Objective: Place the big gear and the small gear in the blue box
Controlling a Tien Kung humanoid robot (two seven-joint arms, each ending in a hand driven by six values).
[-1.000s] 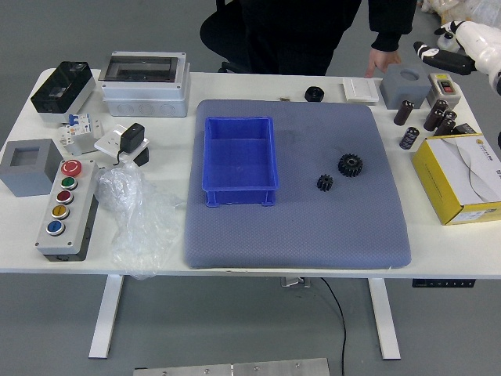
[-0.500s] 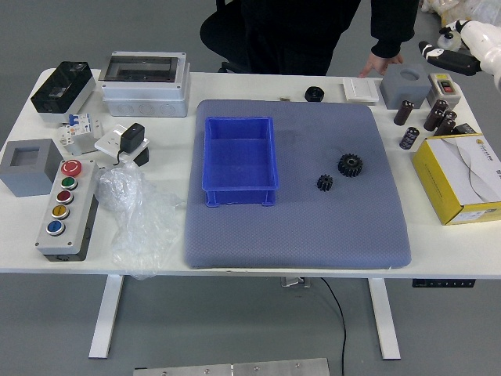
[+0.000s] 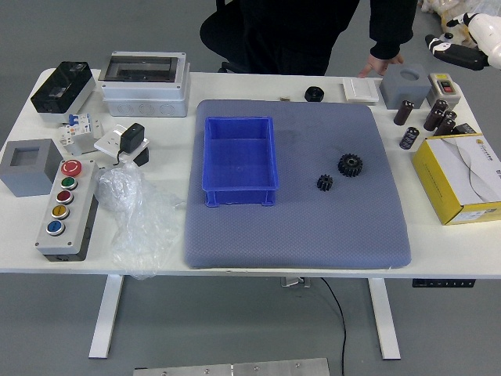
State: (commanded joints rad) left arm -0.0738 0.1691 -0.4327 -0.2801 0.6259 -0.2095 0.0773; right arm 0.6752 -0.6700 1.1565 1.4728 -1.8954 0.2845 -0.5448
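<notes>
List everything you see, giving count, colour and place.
Blue box: 1, blue, mat's left
Big gear: 1, black, mat's right
Small gear: 1, black, mat's right
Mat: 1, blue-grey, table middle
Table: 1, white, centre
Button box: 1, grey, left
Recessed blocks: 2, grey, left and far right
Enclosure: 1, light grey, far left
Two-tone box: 1, black-white, far-left corner
Small modules: 2, white-black, left
Plastic bag: 1, clear, left
Round knob: 1, black, far edge
Flat block: 1, white, far edge
Cylinders: at least 4, dark, right
Switch box: 1, grey, far right
Carton: 1, yellow-white, right
Cable: 1, black, under table
Person: 1, black-clothed, far side
Robot hand: 1, black-white, top right
</notes>
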